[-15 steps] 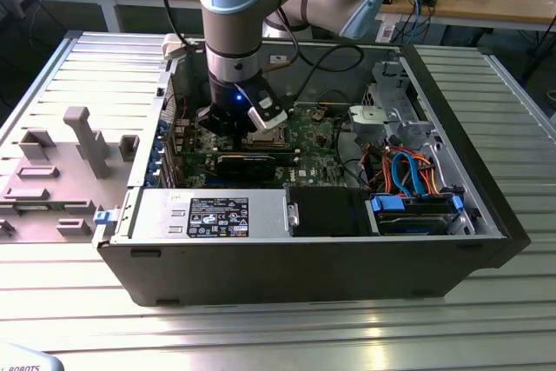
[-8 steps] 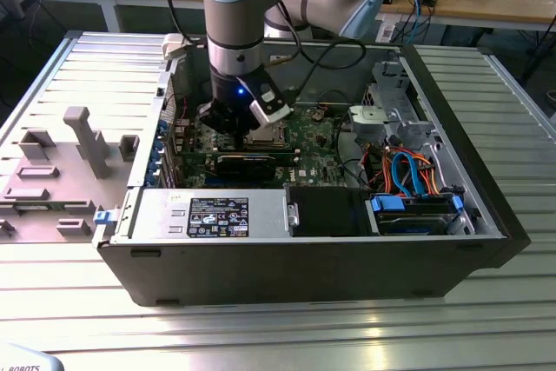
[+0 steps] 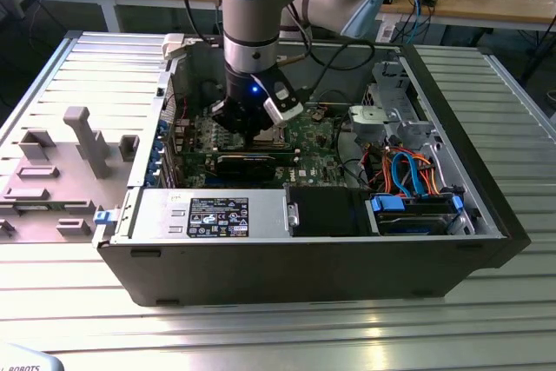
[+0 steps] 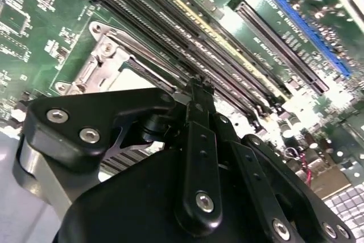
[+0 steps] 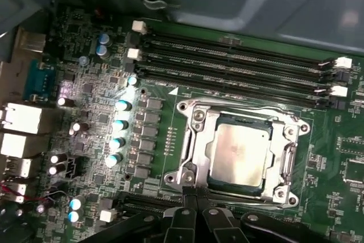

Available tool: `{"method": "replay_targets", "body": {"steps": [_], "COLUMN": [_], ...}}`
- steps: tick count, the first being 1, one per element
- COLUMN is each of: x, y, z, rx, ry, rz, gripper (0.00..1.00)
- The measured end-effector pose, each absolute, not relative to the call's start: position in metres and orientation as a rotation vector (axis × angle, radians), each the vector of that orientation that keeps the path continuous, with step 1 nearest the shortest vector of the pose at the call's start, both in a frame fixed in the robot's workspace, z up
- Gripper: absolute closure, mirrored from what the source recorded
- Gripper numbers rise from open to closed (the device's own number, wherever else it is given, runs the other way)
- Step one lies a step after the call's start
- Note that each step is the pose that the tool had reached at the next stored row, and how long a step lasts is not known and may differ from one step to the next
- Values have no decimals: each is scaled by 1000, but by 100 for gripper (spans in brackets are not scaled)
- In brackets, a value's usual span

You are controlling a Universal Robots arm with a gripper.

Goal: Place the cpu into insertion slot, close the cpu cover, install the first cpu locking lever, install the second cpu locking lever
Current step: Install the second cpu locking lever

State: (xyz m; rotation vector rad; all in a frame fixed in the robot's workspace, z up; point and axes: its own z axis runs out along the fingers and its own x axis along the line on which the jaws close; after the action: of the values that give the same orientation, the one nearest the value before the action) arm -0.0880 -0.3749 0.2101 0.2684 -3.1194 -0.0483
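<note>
The cpu, a square chip with a silvery top, lies flat in the insertion slot on the green board. The cpu cover, a silver frame with a square window, lies down around the chip. My gripper is shut, its thin black fingertips pressed together at the socket's edge, nothing visible between them. In the second wrist view the gripper touches the rim of the cpu cover, beside the chip's pale top. In the exterior view my gripper reaches down into the open computer case.
Long black memory slots run beside the socket, and a row of small capacitors stands on its other side. The case also holds a power supply and orange and blue cables. A grey fixture sits at the exterior view's left.
</note>
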Motion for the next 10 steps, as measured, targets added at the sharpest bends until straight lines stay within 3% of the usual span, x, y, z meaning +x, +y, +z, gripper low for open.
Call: {"method": "replay_targets", "body": {"steps": [10], "x": [-68], "y": [-359], "z": [207], "rx": [250], "ry": [-3091], "rz": [-52], "gripper": [89]}}
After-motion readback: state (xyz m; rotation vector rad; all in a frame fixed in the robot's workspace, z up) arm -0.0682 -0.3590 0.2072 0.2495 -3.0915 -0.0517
